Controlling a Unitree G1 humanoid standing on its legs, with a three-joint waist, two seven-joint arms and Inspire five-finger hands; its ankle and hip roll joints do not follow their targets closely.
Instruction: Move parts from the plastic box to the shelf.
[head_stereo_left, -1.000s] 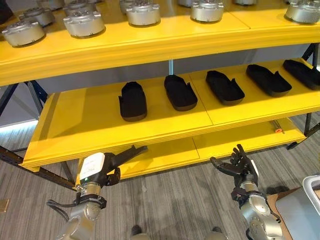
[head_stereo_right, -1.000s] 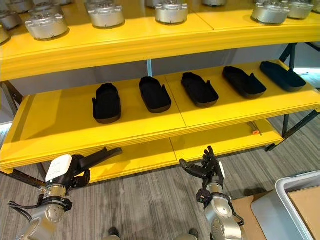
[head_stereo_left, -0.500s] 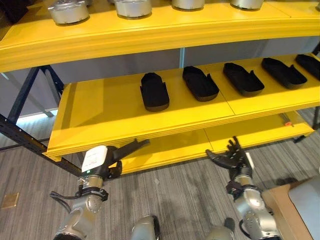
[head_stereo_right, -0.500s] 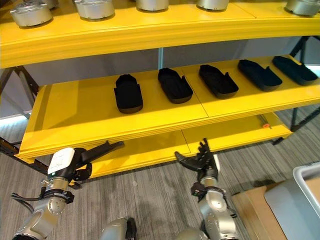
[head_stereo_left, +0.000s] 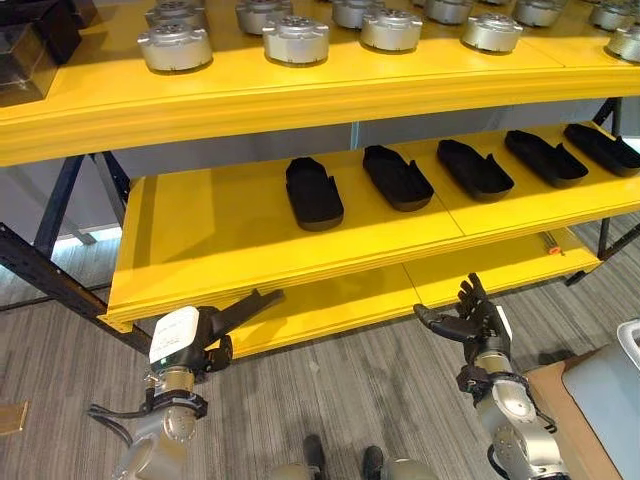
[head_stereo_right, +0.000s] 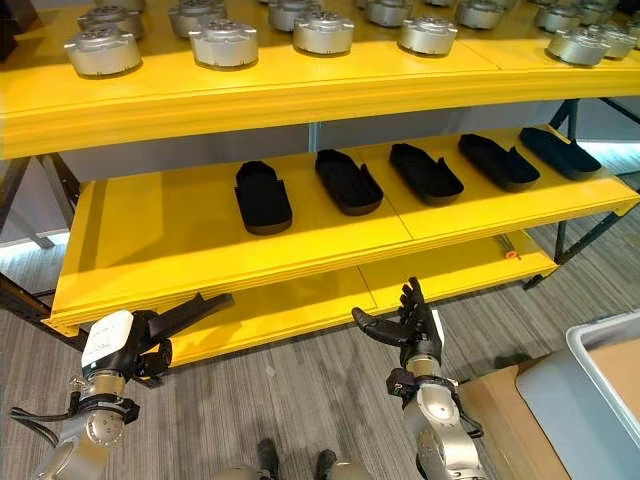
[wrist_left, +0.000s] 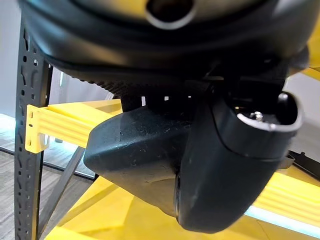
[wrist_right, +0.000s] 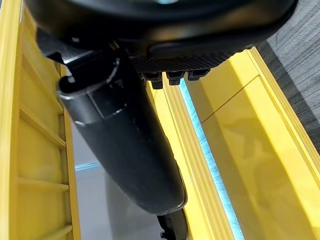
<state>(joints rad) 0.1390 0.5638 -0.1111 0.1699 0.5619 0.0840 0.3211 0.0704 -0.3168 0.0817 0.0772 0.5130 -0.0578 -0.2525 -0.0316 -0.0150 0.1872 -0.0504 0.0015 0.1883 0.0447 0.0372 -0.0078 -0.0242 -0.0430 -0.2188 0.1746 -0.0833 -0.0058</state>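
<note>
Yellow shelf (head_stereo_left: 250, 240), 5 black parts (head_stereo_left: 313, 192) on mid tier, left hand (head_stereo_left: 215, 325) holds a black part, right hand (head_stereo_left: 470, 320) open, empty

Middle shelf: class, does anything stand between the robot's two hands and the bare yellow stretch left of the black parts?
Nothing visible does. The left hand holds a black part and the right hand hangs open and empty, both below the middle shelf; its bare stretch left of the black parts has open air in front.

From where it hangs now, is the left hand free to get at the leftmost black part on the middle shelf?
No. The left hand is closed, holds a black part, and sits below the middle shelf edge. Bare shelf lies before the leftmost black part, but the hand must first put down the part it holds.
</note>
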